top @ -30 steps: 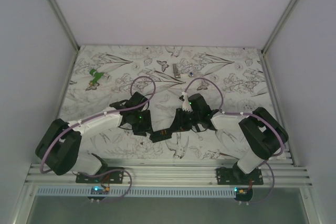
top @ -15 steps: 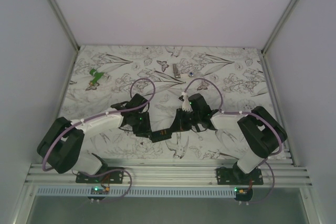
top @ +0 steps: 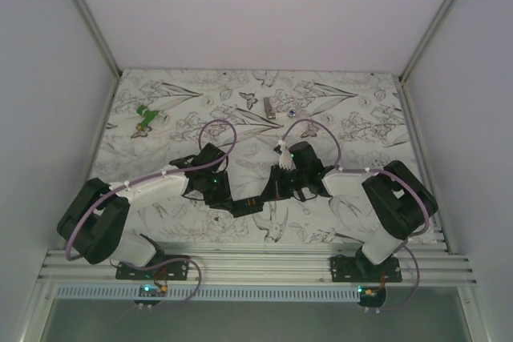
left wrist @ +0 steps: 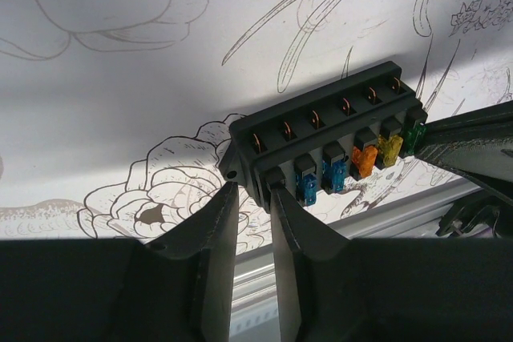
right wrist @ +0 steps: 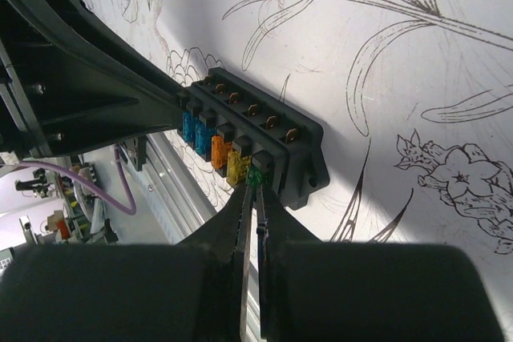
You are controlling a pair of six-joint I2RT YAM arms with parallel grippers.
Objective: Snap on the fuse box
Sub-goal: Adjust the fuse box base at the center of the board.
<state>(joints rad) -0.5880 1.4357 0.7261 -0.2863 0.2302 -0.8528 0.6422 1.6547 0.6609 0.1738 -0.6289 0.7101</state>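
From above, the fuse box point(top: 250, 203) is just a small dark bar near 6 o'clock on the flowery tabletop point(top: 361, 118). It sits between the two arms. A green thing point(top: 146, 115) lies far off at 10 o'clock, and a little grey piece point(top: 269, 107) at 12 o'clock. Neither wrist view shows these.

The wrist views show what the top view cannot. The box has a row of fuses in blue point(left wrist: 306, 188), orange point(left wrist: 363, 162), yellow point(left wrist: 390, 148) and green point(left wrist: 413, 135).

The left end effector point(left wrist: 252, 198) has its two fingers a little apart, clamped on the end of the box by the blue fuses. The right end effector point(right wrist: 255, 190) has its fingers almost together. They are right at the green fuse on the other end. I cannot tell if the box touches the tabletop.

A second ago the box lay in about the same place. Both arms have barely moved.
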